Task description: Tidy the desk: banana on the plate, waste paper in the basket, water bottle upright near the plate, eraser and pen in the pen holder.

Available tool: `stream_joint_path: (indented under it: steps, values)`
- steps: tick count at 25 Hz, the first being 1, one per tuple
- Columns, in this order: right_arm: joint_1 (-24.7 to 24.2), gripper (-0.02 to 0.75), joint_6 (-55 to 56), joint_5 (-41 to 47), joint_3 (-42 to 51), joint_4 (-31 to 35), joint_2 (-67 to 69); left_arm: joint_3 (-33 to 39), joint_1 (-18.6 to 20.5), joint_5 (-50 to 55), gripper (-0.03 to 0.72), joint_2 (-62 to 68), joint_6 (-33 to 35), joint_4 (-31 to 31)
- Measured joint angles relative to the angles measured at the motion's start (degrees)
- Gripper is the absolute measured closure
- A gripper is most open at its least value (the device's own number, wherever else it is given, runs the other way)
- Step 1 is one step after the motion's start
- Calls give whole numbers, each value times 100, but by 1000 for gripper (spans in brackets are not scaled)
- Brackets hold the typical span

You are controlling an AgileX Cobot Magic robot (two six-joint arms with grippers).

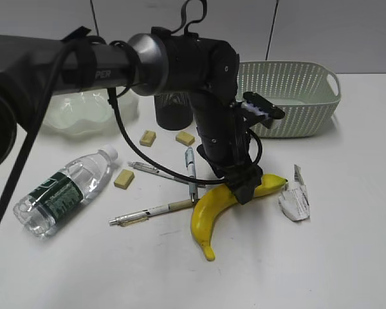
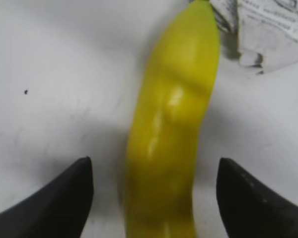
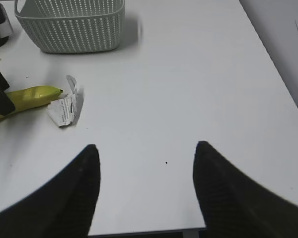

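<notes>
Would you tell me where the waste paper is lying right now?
In the exterior view the waste paper lies on the desk right of centre, beside the banana tip and in front of the basket.

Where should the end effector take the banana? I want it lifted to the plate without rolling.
Across its thick middle, from above: the banana lies flat on the desk, curved, and the open left end effector already straddles it crosswise there.
</notes>
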Motion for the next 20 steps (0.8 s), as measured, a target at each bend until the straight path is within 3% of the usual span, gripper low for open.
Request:
stream_joint_path:
  steps: [5,7,9,13,20]
  values:
    - [0,265,0,4,0,0,0,-11,0,-67,141,243,-58,70]
    - [0,265,0,4,0,0,0,-22,-17,-159,225,263,-58,196]
    - [0,265,0,4,0,0,0,-28,-58,-193,372,268,-63,404]
    - [0,265,0,4,0,0,0,-132,-123,44,362,270,-63,443]
    - [0,265,0,-1,0,0,0,-973,-137,796,362,-146,-87,-21]
